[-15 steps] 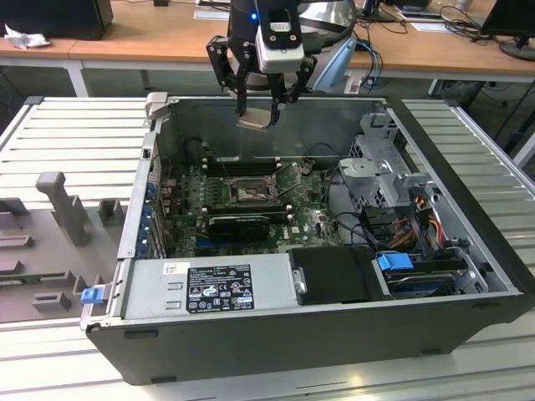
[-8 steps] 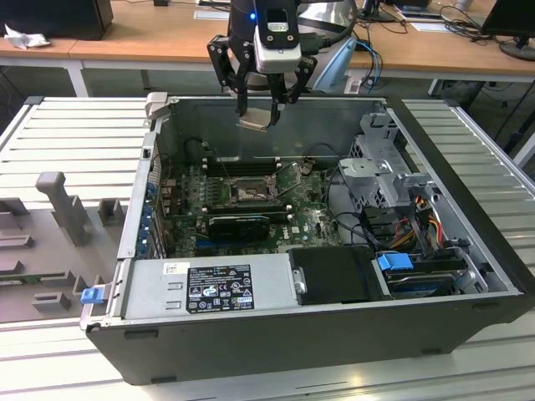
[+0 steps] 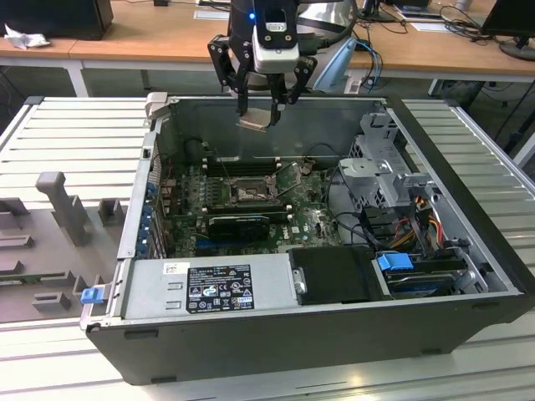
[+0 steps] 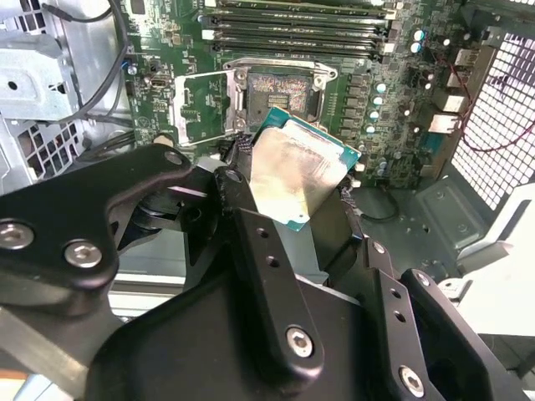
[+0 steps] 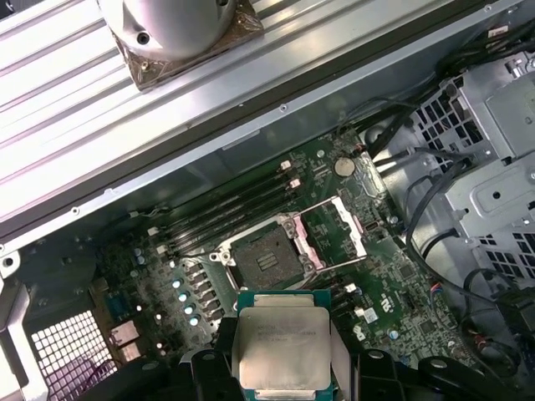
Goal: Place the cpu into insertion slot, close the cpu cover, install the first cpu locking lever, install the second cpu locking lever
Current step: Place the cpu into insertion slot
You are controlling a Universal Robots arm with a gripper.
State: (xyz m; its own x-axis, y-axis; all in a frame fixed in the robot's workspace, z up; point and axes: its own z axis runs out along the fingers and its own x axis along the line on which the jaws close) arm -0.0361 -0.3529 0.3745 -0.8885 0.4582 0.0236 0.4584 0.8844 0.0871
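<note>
Chip [image 5: 284,347] pinched by its edges in the end effector [image 3: 257,117], hanging well above the open socket [image 5: 266,259], whose cover [image 5: 355,234] stands flipped open beside it. It looks slightly tilted, though that is hard to judge; a skewed or off-centre descent could bend the socket pins.

end effector [image 3: 264,110]: black jointed links | silver screws [image 4: 300,341] | silver-white wrist housing [image 3: 274,42] | blue light [image 3: 252,14]

One cpu [image 5: 280,347], one insertion slot [image 5: 266,259] — one cpu cover [image 5: 353,230]
</note>
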